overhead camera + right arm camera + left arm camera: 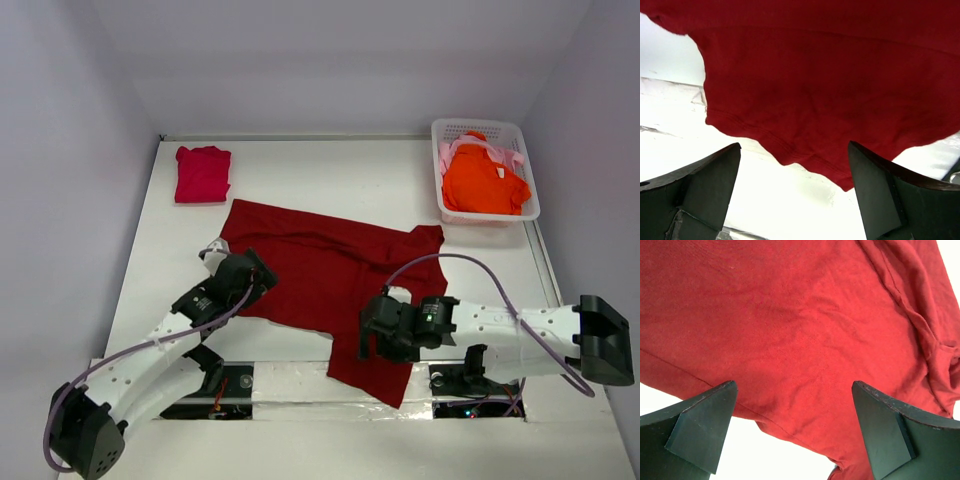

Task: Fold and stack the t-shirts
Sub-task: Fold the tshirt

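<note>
A dark red t-shirt is located beneath the left claw (pixel 794 395); pale, evenly lit walls (pixel 60 150) are seen ahead and alongside.

Table (pixel 330 180): red shirt (pixel 320 265), crimson shirt (pixel 203 173), basket (pixel 497 127)

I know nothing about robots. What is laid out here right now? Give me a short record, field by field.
Spread out: dark red t-shirt, rumpled, mid table, one sleeve at the near edge
Folded: crimson-pink t-shirt, far left corner
Container: white basket, far right, holding orange t-shirt and pale pink t-shirt
Left arm: left gripper open, at the dark red t-shirt's left edge
Right arm: right gripper open, at its near sleeve
</note>
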`<action>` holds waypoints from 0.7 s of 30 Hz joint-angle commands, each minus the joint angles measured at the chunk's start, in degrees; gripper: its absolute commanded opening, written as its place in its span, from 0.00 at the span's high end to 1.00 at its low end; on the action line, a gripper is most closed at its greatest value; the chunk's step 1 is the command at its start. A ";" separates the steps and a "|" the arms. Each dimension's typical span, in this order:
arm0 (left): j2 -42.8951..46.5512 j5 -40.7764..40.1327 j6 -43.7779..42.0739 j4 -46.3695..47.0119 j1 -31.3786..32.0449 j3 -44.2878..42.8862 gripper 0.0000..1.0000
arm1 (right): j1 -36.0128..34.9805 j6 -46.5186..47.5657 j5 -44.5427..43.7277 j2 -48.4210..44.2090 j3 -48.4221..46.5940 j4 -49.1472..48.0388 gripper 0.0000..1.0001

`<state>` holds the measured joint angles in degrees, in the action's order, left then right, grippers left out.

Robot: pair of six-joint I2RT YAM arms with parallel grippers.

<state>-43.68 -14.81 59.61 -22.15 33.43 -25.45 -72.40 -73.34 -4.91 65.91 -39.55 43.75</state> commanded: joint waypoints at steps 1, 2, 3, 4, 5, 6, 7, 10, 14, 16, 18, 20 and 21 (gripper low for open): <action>-1.49 -1.81 0.77 2.20 0.23 -0.21 0.01 | -2.47 -1.89 0.42 1.32 -1.23 -2.17 0.07; -2.36 -1.28 0.59 2.55 0.23 -0.12 0.01 | -2.48 -1.89 0.34 1.67 -1.49 -2.17 0.07; -2.81 -1.01 -0.11 3.25 0.23 -0.04 0.01 | -3.35 -2.07 0.42 2.20 -1.67 -2.17 0.07; -3.25 -0.84 -0.37 3.34 0.23 -0.04 0.01 | -4.06 -2.07 0.42 3.25 -2.19 -2.26 0.07; -4.12 -0.75 -0.46 3.34 0.23 -0.04 0.01 | -4.06 -2.07 0.51 3.87 -2.55 -2.18 0.07; -4.39 -0.49 -0.99 3.43 0.23 0.05 0.01 | -4.76 -2.16 0.51 4.48 -2.90 -2.09 0.07; -4.66 -0.22 -0.99 3.61 0.84 0.14 0.01 | -4.77 -2.16 0.51 5.71 -3.25 -2.00 0.07; -4.66 1.53 -0.73 5.19 1.37 1.72 0.01 | -6.61 -2.51 0.60 7.12 -4.83 -1.30 0.06; -4.57 0.31 -1.25 5.10 1.37 2.78 0.01 | -8.72 -2.77 0.86 9.84 -5.54 -1.47 0.06; -4.75 0.31 -1.34 5.36 1.37 2.86 0.01 | -9.33 -2.86 1.04 10.81 -6.24 -1.38 0.06; -5.18 0.57 -1.61 6.41 1.37 3.48 0.01 | -9.34 -2.86 0.95 11.78 -6.94 -1.21 0.06; -6.14 0.83 -1.69 7.56 1.37 4.18 0.01 | -9.86 -2.86 0.78 12.14 -7.65 -1.21 0.06; -6.50 0.92 -1.87 8.17 1.37 4.36 0.01 | -9.86 -2.86 0.69 12.49 -7.73 -1.29 0.06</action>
<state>-49.10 -13.72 58.67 -16.21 34.57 -22.37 -81.52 -75.07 -3.64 78.06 -44.51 42.89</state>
